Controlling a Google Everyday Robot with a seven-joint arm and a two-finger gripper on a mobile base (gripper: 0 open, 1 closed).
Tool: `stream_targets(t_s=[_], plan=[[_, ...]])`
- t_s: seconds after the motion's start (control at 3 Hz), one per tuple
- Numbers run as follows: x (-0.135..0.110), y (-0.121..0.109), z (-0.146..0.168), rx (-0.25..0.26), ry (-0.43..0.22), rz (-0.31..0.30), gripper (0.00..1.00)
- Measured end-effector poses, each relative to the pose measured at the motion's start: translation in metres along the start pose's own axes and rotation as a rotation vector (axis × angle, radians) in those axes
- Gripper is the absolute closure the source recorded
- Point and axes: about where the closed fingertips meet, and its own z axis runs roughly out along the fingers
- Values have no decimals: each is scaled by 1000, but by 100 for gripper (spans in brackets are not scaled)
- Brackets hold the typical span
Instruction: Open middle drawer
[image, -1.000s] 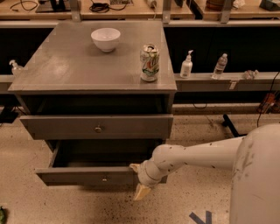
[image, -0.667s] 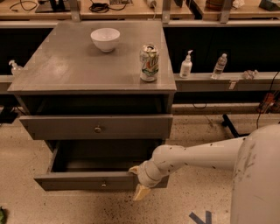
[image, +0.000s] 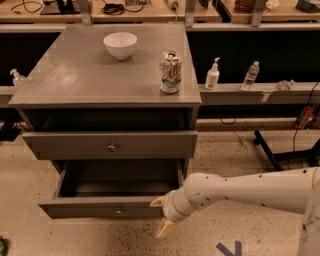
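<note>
Since a second ago, the middle drawer (image: 95, 207) has slid further out from under the desk (image: 75, 75), and the gripper (image: 161, 215) has travelled with it. The drawer now stands well open below the upper drawer (image: 65, 145), its dark inside showing. The gripper sits at the right end of the drawer's front, jaws spread, one tip at the top corner and one below; whether they pinch the panel is unclear. Pulling off-centre, away from the knob (image: 118, 211), probably risks skewing the drawer, so the pull should stay straight and level.

Lab — benches (image: 150, 15); gripper (image: 161, 216) nr open drawer (image: 90, 209)
</note>
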Motion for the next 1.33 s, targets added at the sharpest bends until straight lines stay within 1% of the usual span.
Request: stream_targets(t_s=[0.33, 0.67, 1.0, 1.33], plan=[[10, -8, -13, 49, -14, -8, 32], [18, -29, -20, 88, -20, -18, 32], [21, -51, -26, 129, -25, -34, 27], [33, -67, -12, 119, -9, -24, 28]])
